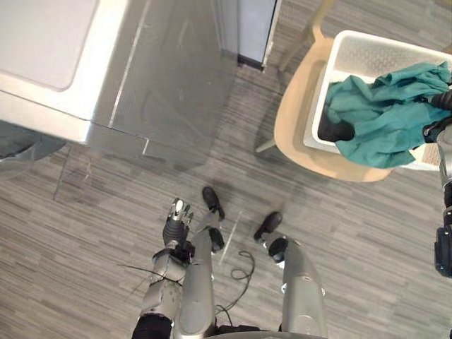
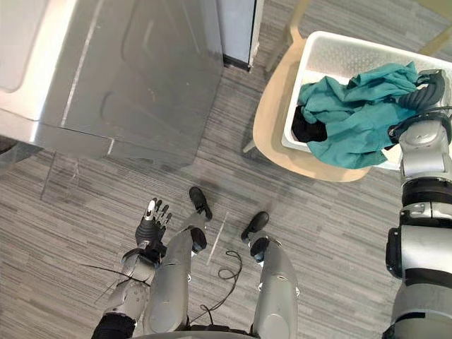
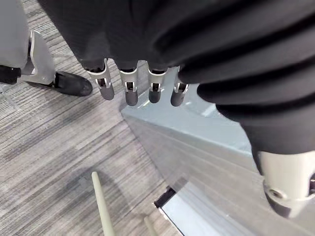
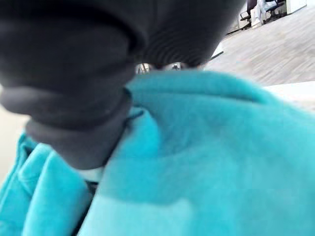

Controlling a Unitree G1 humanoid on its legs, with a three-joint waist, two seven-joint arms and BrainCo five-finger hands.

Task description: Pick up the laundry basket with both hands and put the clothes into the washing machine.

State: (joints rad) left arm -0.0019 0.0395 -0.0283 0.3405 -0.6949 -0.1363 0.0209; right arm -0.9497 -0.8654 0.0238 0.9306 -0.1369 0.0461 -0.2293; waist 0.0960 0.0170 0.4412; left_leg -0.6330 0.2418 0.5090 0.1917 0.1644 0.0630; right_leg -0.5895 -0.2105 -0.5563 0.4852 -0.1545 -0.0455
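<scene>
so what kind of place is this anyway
Probably a laundry corner set up in an office-like or lab room, though that is a guess. A white washing machine stands on grey striped carpet, and a white laundry basket of teal clothes sits on a pale wooden chair nearby.

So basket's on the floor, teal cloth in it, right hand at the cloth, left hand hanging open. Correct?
Not quite. The basket sits on the beige chair, not the floor; the right eye view shows it. The rest holds: teal cloth in it, right hand at the cloth, left hand hanging open.
</scene>
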